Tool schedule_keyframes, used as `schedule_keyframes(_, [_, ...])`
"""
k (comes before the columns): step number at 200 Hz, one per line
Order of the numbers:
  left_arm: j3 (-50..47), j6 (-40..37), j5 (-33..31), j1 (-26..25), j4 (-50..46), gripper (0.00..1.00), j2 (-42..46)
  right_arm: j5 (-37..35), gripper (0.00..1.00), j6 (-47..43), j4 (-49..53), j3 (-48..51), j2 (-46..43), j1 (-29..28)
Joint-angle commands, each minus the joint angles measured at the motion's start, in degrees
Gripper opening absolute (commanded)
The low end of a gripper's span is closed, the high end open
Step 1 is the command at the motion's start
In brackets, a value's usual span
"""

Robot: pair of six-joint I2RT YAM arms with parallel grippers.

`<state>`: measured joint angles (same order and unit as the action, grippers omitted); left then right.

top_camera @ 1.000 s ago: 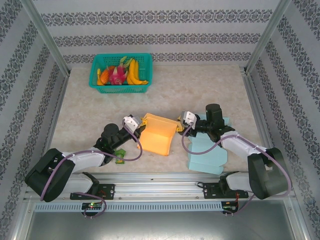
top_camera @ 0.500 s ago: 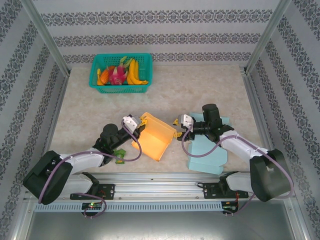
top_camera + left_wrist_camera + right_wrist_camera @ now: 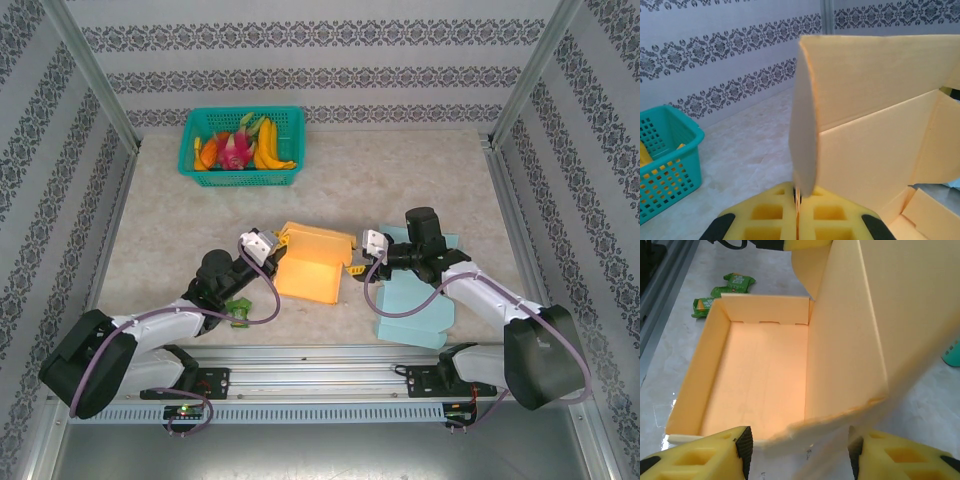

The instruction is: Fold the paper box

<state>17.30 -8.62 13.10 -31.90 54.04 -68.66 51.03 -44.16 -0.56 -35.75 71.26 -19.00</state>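
The orange paper box [image 3: 312, 265] is sitting near the middle of the table [image 3: 400, 180], between the two grippers. Its tray is facing up and a tall lid panel is standing over it. The left gripper [image 3: 281, 241] is pinching the thin edge of a side panel, its yellow fingers [image 3: 770, 220] pressing together on the card. The right gripper [image 3: 352, 264] is holding its fingers [image 3: 695, 460] wide apart, and the lid panel's lower edge is hanging between them, apparently ungripped.

The card is looking light and thin, stiff only along its creases. It is likely to bow or slide on the smooth table if pushed from one side, so pinching an edge close to a fold line is probably safest.

A pale blue sheet [image 3: 415, 305] is lying under the right arm and green packets [image 3: 238, 310] are lying by the left. A teal basket [image 3: 240, 140] of fruit is standing well apart at the back.
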Motion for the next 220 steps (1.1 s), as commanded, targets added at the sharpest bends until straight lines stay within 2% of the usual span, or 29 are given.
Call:
schedule_keyframes(1, [-0.97, -0.08, 0.08, -0.62, 1.43, 0.00, 0.17, 1.19, 0.54, -1.90, 1.00, -1.08, -0.56, -0.41])
schedule_keyframes(33, [-0.34, 0.08, 2.73, -0.69, 1.52, 0.00, -1.08, 1.62, 0.54, -2.07, 0.84, -1.08, -0.82, -0.86])
schedule_keyframes(71, [-1.03, -0.25, 1.38, -0.68, 0.98, 0.00, 0.47, -5.40, 0.56, -0.58, -2.26, 0.97, -3.35, 1.56])
schedule_keyframes(109, [-1.04, -0.25, 1.63, -0.71, 1.60, 0.00, -0.80, -9.08, 0.56, 2.37, -6.25, 2.57, -3.38, 4.86])
schedule_keyframes(138, [-0.88, -0.31, 2.12, -0.72, 2.12, 0.00, -1.88, -15.64, 0.56, 5.46, -9.58, 2.71, -1.64, 5.04])
schedule_keyframes(159, [-0.71, -0.34, 3.63, -0.71, 2.12, 0.00, -1.89, -17.66, 0.56, 6.69, -10.70, 1.64, 0.67, 4.32])
schedule_keyframes(174, [-0.64, -0.25, 3.95, -0.71, 2.03, 0.00, -1.73, -15.97, 0.56, 6.33, -10.83, 1.12, 1.89, 3.65])
schedule_keyframes(199, [-0.38, -0.15, 3.73, -0.71, 1.66, 0.00, -1.73, -6.13, 0.56, 4.65, -10.16, 0.95, 2.38, 3.25])
schedule_keyframes(220, [-0.27, -0.03, 4.29, -0.80, 1.64, 0.00, -1.98, -2.88, 0.57, 3.86, -9.26, 0.44, 2.60, 2.45])
